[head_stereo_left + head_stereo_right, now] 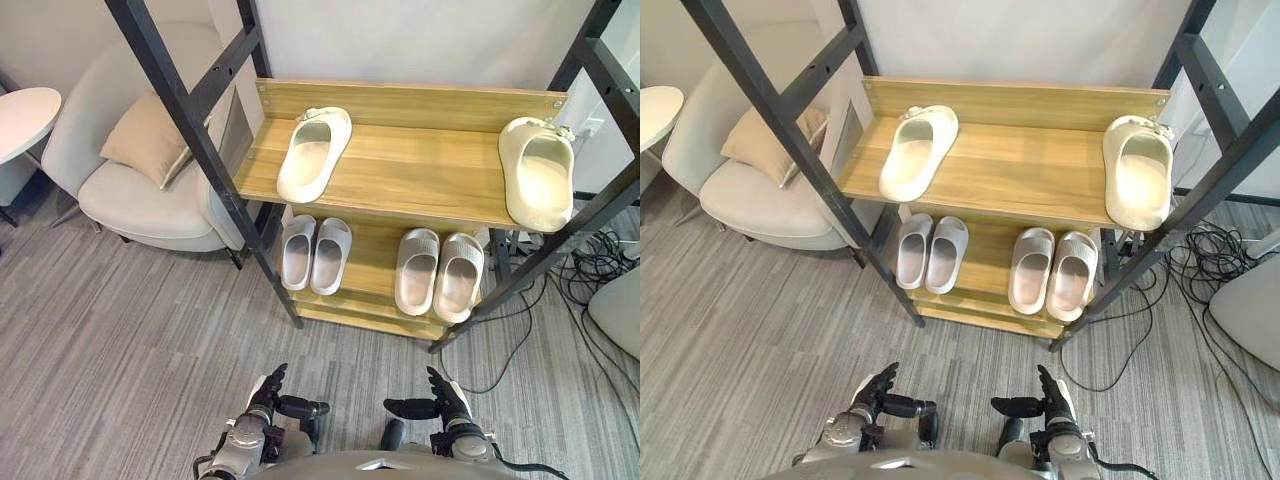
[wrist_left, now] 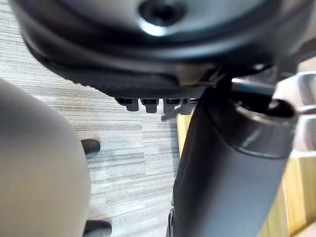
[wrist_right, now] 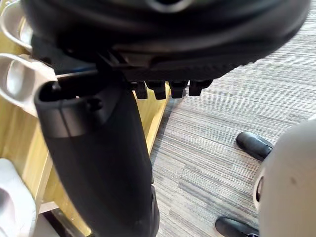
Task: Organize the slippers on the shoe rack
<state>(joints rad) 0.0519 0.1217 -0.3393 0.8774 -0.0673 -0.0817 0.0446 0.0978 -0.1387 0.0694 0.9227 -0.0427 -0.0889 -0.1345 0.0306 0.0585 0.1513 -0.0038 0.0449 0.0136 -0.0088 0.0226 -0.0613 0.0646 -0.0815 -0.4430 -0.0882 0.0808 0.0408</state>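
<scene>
At 6 o'clock the left hand (image 1: 268, 395) and right hand (image 1: 447, 400) hang over open grey carpet (image 1: 130, 340), fingers straight, apart and holding nothing. At 12 stands the shoe rack (image 1: 400, 105). Its lower shelf carries a grey pair (image 1: 315, 253) beside a beige pair (image 1: 438, 273) (toes to the back). On the top shelf, one cream slipper (image 1: 314, 152) lies at 11 and a second cream slipper (image 1: 538, 170) at 1, heel at the front edge. An armchair (image 1: 140, 195) crowds the rack at 10
</scene>
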